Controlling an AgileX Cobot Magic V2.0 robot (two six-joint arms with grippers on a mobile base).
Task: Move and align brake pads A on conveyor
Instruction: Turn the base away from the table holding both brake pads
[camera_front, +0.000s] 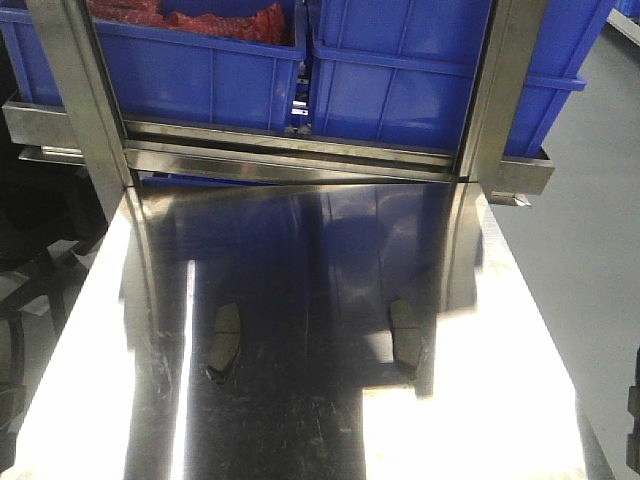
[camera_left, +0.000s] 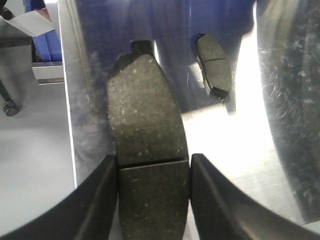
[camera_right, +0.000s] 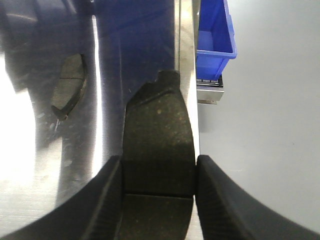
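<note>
Two brake pads A lie on the steel table (camera_front: 300, 440) in the front view, one on the left (camera_front: 222, 340) and one on the right (camera_front: 405, 335). Only a bit of each gripper shows there. In the left wrist view my left gripper (camera_left: 153, 162) is shut on a dark grooved brake pad (camera_left: 145, 110), its fingers against both long sides near the table's left edge. Another pad (camera_left: 212, 70) lies ahead to the right. In the right wrist view my right gripper (camera_right: 159, 165) is shut on a brake pad (camera_right: 157, 135) by the table's right edge. A further pad (camera_right: 70, 87) lies ahead to the left. The conveyor is out of view.
Blue plastic bins (camera_front: 400, 80) sit on a steel rack behind the table, the left one (camera_front: 190, 60) holding red material. Steel uprights (camera_front: 85, 100) stand at both back corners. Grey floor (camera_front: 590, 250) lies past the table's right edge, with a blue bin (camera_right: 214, 35) beside it.
</note>
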